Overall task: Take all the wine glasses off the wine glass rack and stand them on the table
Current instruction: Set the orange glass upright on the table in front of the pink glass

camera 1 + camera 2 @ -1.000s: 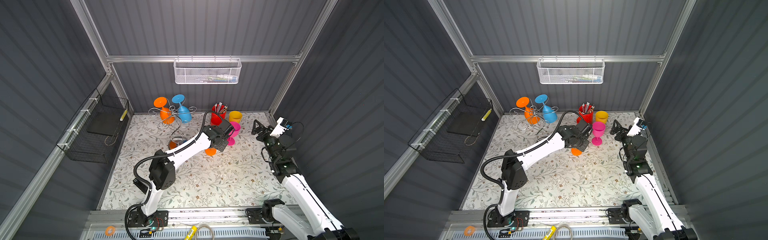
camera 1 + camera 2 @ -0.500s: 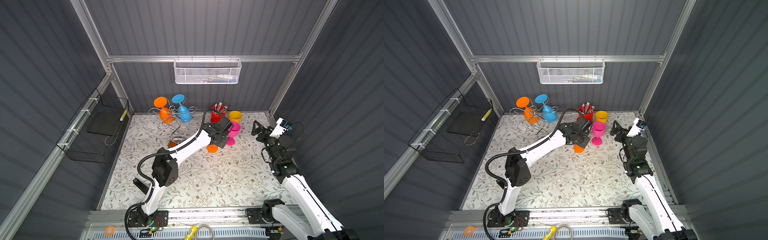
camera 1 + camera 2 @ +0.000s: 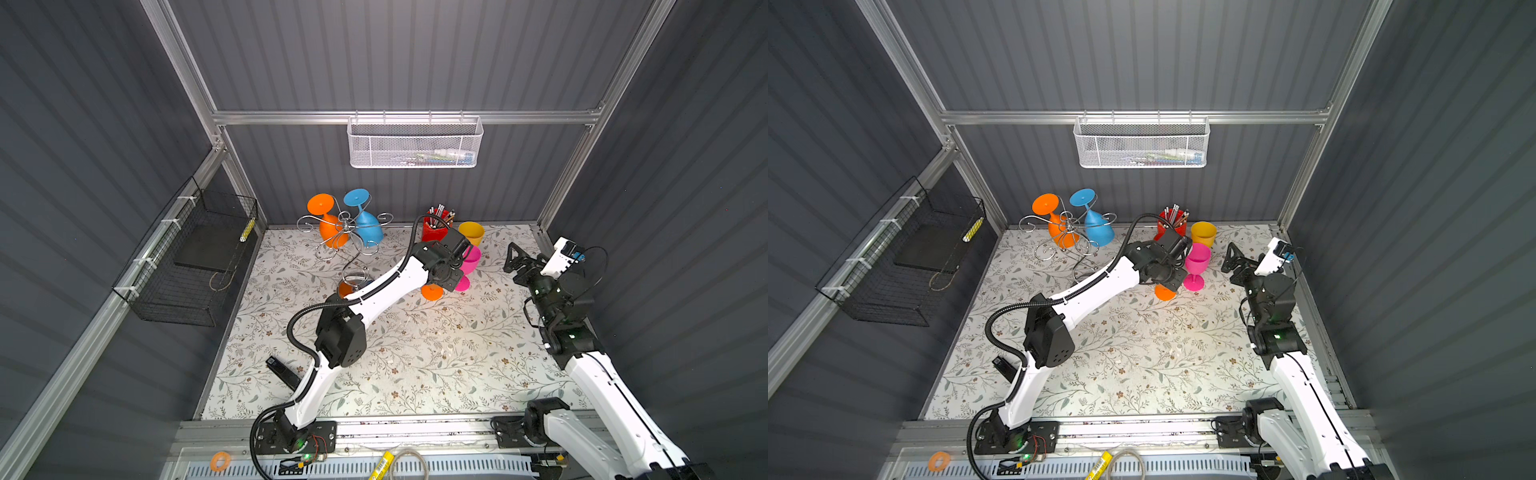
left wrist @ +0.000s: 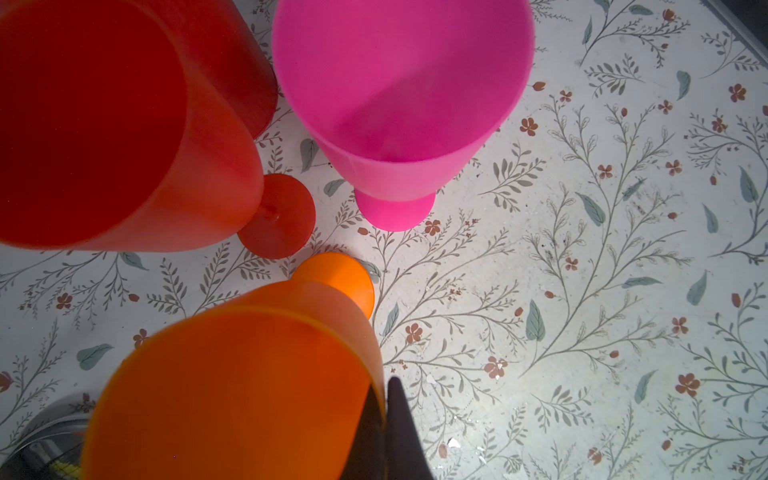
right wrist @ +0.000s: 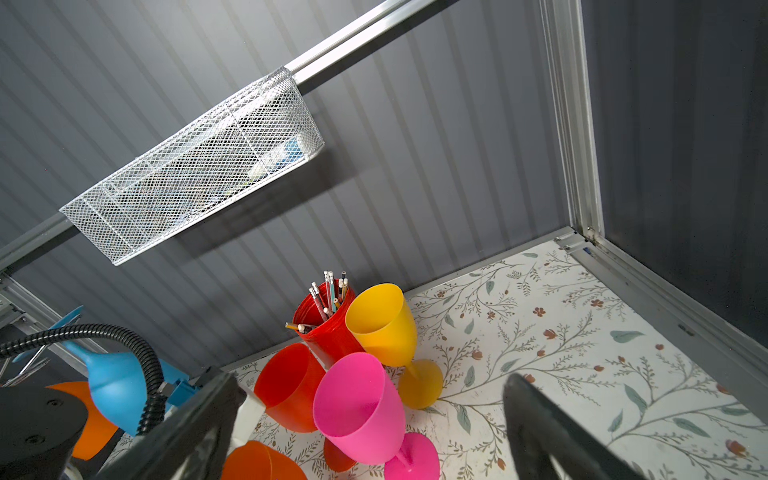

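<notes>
left gripper (image 4: 384, 399) pinched shut on the rim of the orange wine glass (image 4: 232, 395), glass upright beneath it, just left of the pink glass (image 3: 471, 259), well right of the wine glass rack (image 3: 347, 232) at far left, right gripper (image 3: 512, 259) spread wide, empty

Seemingly a robotics lab cell: ribbed grey wall panels (image 3: 374, 54), aluminium frame (image 3: 407, 117), floral tabletop (image 3: 436, 361), mounting rail (image 3: 415, 430).

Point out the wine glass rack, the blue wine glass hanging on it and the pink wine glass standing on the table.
wine glass rack (image 3: 353, 279): in a top view, on its shiny round base.
blue wine glass (image 3: 368, 231): in a top view, on its upside-down bowl.
pink wine glass (image 3: 1197, 259): in a top view, on its bowl.
</notes>
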Controlling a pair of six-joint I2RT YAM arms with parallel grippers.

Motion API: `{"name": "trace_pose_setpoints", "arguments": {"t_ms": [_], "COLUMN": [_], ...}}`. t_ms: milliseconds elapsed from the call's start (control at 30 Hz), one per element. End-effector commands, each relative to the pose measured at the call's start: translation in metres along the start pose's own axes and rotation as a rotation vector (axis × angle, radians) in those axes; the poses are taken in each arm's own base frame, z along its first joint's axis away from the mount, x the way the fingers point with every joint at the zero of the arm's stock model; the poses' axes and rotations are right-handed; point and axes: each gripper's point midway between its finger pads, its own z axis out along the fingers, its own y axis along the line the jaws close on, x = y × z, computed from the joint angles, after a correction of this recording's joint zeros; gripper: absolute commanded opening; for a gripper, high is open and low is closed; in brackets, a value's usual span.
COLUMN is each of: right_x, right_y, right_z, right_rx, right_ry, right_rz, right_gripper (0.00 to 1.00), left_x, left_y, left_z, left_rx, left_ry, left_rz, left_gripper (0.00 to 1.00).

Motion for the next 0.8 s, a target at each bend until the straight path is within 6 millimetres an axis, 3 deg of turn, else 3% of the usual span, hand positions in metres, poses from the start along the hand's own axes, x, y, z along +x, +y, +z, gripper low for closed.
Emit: {"name": "trace_pose_setpoints", "arguments": {"t_ms": [0,767], "right_x": [-0.001,0.001], "right_y": [-0.003,-0.002], "right_z": [-0.001,0.0], "right_rx": [0.009,0.003], "right_ry": [-0.01,-0.003], "right_rz": [-0.009,-0.01], "right_gripper": [0.99,0.99], "left_x": [0.009,0.011], "left_y": [-0.001,-0.009], "left_z": [0.002,-0.013], "left_rx": [0.02,0.072], "left_ry": [0.048,0.063], "left_rz": [0.02,0.033], "left_gripper": [0.03,0.0]}}
